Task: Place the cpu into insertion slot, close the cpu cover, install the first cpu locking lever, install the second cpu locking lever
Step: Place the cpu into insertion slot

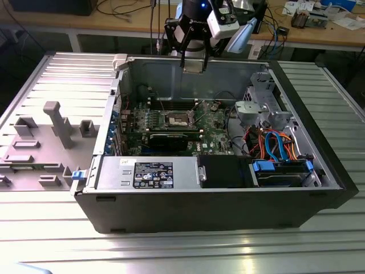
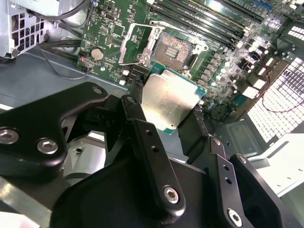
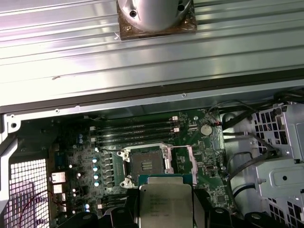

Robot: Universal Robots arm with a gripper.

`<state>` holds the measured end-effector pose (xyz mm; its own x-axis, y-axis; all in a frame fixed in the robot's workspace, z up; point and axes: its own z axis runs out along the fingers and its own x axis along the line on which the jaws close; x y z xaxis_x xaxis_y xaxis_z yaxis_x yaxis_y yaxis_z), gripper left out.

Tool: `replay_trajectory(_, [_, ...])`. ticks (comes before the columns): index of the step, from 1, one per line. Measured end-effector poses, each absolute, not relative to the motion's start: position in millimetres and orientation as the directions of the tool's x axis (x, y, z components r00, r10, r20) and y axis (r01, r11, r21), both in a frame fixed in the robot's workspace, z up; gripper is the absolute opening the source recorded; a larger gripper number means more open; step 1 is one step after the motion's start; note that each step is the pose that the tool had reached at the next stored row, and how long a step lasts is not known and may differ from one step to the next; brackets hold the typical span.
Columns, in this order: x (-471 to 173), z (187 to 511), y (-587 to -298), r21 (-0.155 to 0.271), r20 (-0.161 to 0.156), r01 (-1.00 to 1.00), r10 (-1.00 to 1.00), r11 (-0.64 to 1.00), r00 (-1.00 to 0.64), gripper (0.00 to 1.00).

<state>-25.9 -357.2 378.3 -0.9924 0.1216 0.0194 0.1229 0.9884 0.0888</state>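
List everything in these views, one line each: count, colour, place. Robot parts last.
cpu: one, silvery, gripped above the open case
insertion slot: one, dark-rimmed, empty, on the board
board: one, green, on the case floor
cpu cover: one, silvery, standing open beside the slot
memory slots: more than four, black, on both sides of the slot
graphics card: one, black, inside the case
power supply box: one, silvery, black label, inside the case
case: one, black, on the table
table: one, silvery, ribbed
gripper: one, black, shut on the cpu
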Motion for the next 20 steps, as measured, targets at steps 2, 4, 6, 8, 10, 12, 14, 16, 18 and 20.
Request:
replay_trajectory(2, [-25.9, 378.3, -357.2, 0.089, 0.019, 0.128, 0.127, 0.988, -0.992, 0.54])
replay_trajectory(4, [-25.9, 378.3, -357.2, 0.089, 0.019, 0.14, 0.139, 0.986, -0.99, 0.54])
replay_trajectory(6, [-25.9, 378.2, -357.2, 0.089, 0.019, 0.151, 0.15, 0.985, -0.989, 0.54])
replay_trajectory(8, [-26.5, 378.1, -357.3, 0.089, 0.019, 0.161, 0.16, 0.983, -0.987, 0.54])
replay_trajectory(10, [-26.9, 378.1, -357.4, 0.089, 0.019, 0.162, 0.161, 0.983, -0.987, 0.54])
replay_trajectory(12, [-27.5, 378.1, -357.4, 0.089, 0.019, 0.162, 0.161, 0.983, -0.987, 0.54])
replay_trajectory(14, [-28.1, 378.1, -357.4, 0.089, 0.019, 0.163, 0.162, 0.983, -0.987, 0.54])
replay_trajectory(16, [-28.1, 378.1, -357.4, 0.089, 0.019, 0.163, 0.162, 0.983, -0.987, 0.54])
replay_trajectory(18, [-28.1, 378.1, -357.4, 0.089, 0.019, 0.163, 0.162, 0.983, -0.987, 0.54])
replay_trajectory(20, [-28.1, 378.1, -357.4, 0.089, 0.019, 0.163, 0.162, 0.983, -0.987, 0.54])
